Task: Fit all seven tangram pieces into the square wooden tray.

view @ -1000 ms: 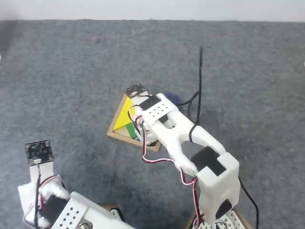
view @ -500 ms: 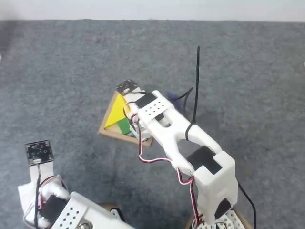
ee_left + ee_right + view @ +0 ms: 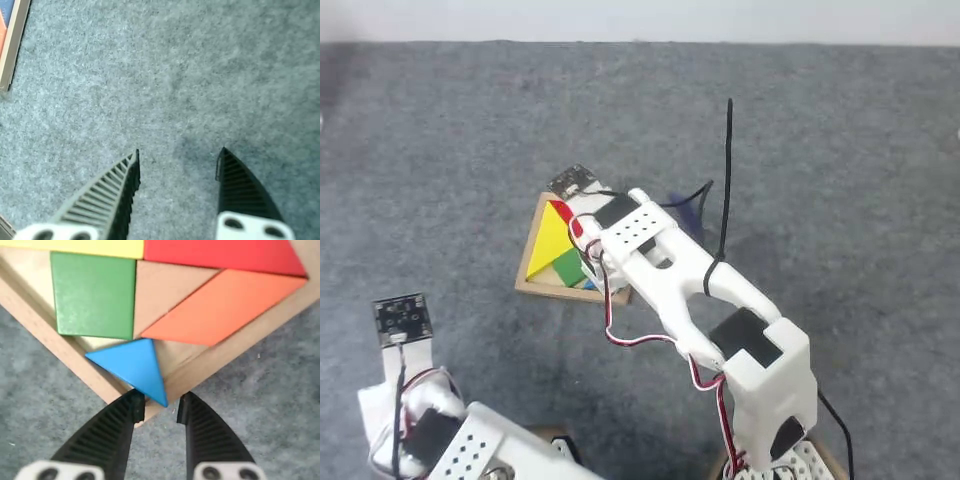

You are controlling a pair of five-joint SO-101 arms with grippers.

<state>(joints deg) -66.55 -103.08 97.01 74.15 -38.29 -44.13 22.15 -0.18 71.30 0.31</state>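
Right gripper (image 3: 158, 399) pinching wooden tray (image 3: 235, 340) corner beside blue triangle (image 3: 132, 367), left gripper (image 3: 179, 151) spread over carpet (image 3: 200, 75)

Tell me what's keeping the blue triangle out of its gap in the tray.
The tray's rim: the blue triangle lies with its tip over the corner rim, right in front of the right hand. The bare gap beside the green square holds nothing else.

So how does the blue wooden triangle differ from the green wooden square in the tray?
The green wooden square lies flat, flush against its neighbours; the blue wooden triangle sits askew with bare floor beside it. The square is the larger piece. The triangle's tip seems to ride onto the corner of the wooden tray's rim, at the right gripper; the square lies off the rim. Both are painted tangram pieces.
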